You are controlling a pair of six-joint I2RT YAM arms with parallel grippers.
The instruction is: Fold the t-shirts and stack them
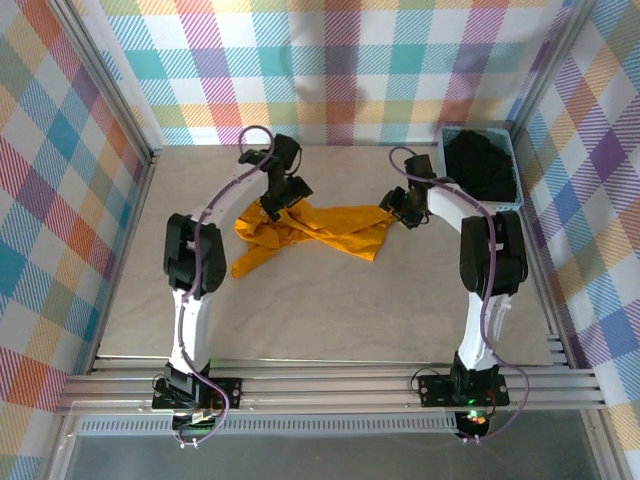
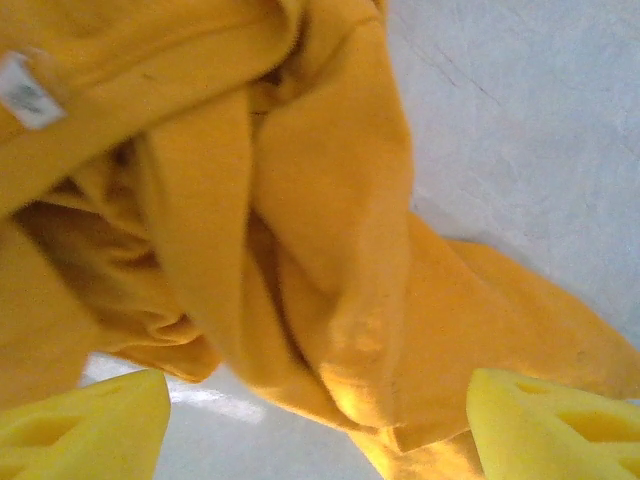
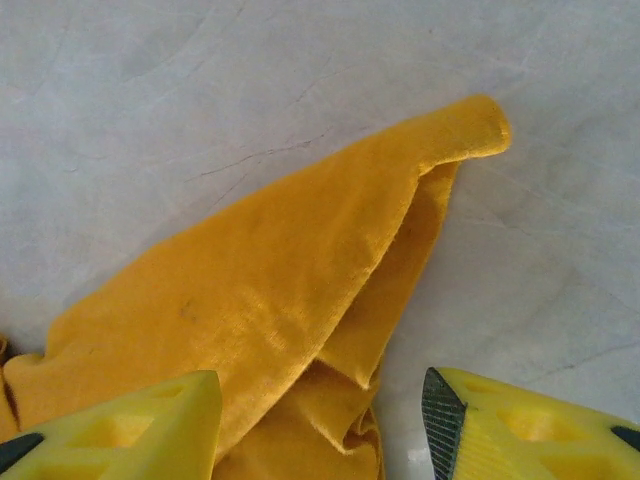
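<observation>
1. Left hand: yellow fingers spread wide, straddling a bunched fold of the orange-yellow t-shirt; no pinch evident.
2. Right hand: fingers apart, one on either side of a pointed shirt corner lying on the desk; its right finger is clear of the cloth.
3. T-shirt location: crumpled on the desk's far half, stretched between both hands.
4. Black garment: heaped inside the light blue basket in the far right corner, apart from the shirt.
</observation>
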